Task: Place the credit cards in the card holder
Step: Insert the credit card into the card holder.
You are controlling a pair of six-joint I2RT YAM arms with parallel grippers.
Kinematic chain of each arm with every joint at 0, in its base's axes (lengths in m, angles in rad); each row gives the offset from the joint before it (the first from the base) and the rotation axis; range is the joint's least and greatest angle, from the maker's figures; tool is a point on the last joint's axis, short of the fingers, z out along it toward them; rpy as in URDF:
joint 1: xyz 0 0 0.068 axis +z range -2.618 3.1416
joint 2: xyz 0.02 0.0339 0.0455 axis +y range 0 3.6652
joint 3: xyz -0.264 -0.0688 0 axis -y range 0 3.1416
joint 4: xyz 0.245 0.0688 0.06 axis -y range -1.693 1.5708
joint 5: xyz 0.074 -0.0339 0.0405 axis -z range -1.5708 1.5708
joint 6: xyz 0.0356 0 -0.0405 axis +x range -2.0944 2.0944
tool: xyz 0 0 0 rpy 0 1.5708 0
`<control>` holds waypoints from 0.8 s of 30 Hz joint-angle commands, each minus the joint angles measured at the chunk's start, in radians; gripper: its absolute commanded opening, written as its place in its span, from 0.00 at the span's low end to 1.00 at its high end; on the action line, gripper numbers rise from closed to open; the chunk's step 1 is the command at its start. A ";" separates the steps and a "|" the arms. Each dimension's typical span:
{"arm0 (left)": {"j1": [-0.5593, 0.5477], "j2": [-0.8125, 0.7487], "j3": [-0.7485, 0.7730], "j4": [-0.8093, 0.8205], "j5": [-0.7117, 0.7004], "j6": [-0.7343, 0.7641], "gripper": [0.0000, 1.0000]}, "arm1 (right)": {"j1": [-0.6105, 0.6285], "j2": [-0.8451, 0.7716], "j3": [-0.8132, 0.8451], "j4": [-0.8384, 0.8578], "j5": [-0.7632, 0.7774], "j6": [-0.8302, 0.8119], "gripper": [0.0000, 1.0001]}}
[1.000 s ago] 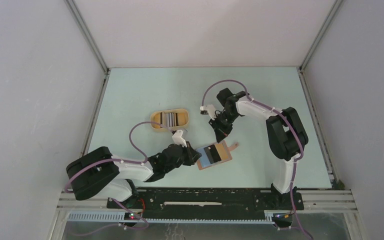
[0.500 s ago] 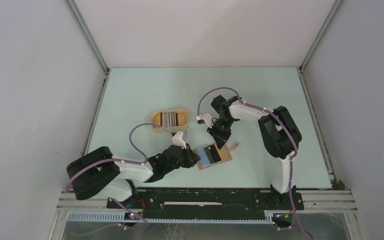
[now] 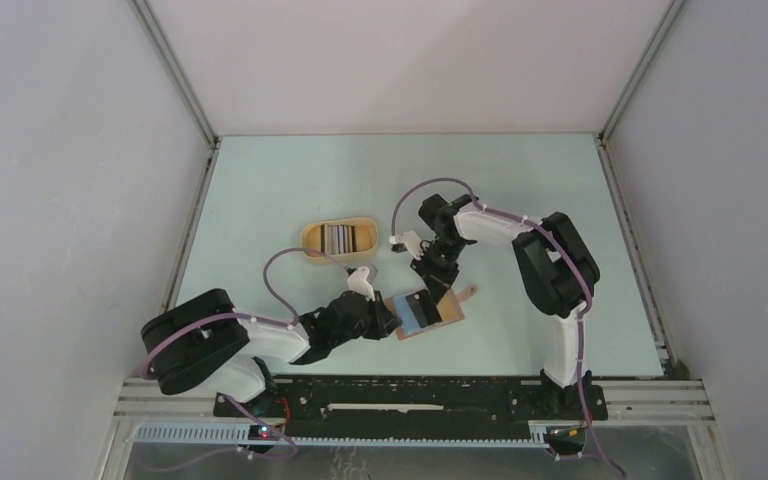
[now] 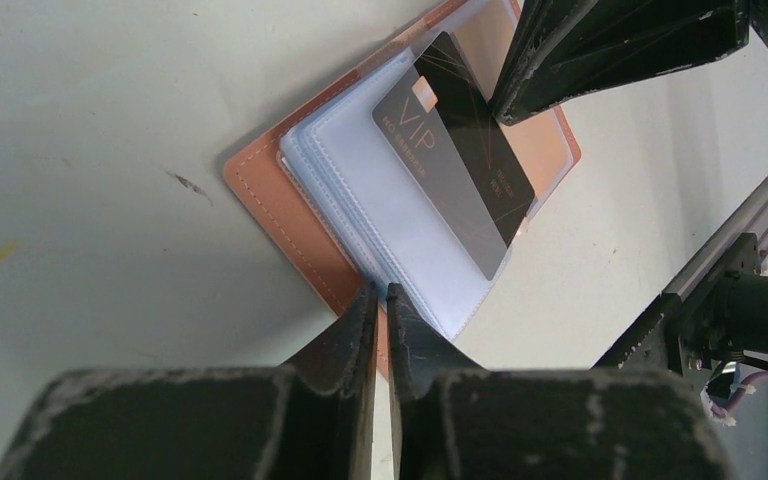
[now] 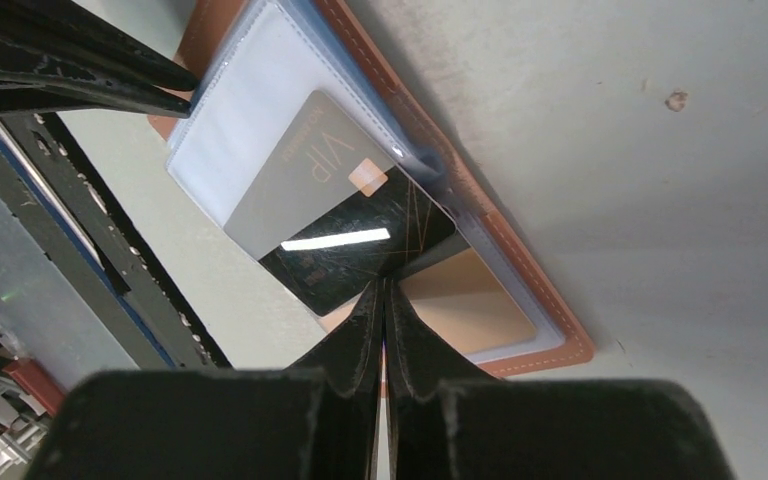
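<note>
The reddish-brown card holder (image 3: 447,312) lies open on the table with its clear sleeves up, and shows too in the left wrist view (image 4: 278,212) and the right wrist view (image 5: 552,322). A black "VIP" credit card (image 4: 457,168) sits about half inside a sleeve, its free half glossy (image 5: 355,255). My right gripper (image 5: 383,284) is shut against the middle of that card's outer edge, right above the holder (image 3: 438,282). My left gripper (image 4: 385,291) pinches the sleeves at the holder's near left corner (image 3: 390,322), with only a slit between the jaws. More credit cards (image 3: 339,237) stand in a yellow tray.
The yellow oval tray (image 3: 309,246) sits just behind the left arm's wrist. The holder's snap tab (image 3: 470,291) sticks out to the right. The rail along the table's near edge (image 4: 720,270) runs close to the holder.
My right gripper has come nearer with the black card, down onto the holder. The left arm has barely moved and its jaws have not opened.
</note>
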 commanded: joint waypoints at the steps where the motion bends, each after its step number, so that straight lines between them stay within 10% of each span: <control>1: -0.007 0.011 0.038 0.013 0.022 0.004 0.11 | 0.009 0.023 0.015 -0.014 -0.047 -0.010 0.08; 24: -0.006 0.020 0.044 0.013 0.024 0.011 0.08 | 0.004 0.069 0.038 -0.028 -0.138 0.004 0.08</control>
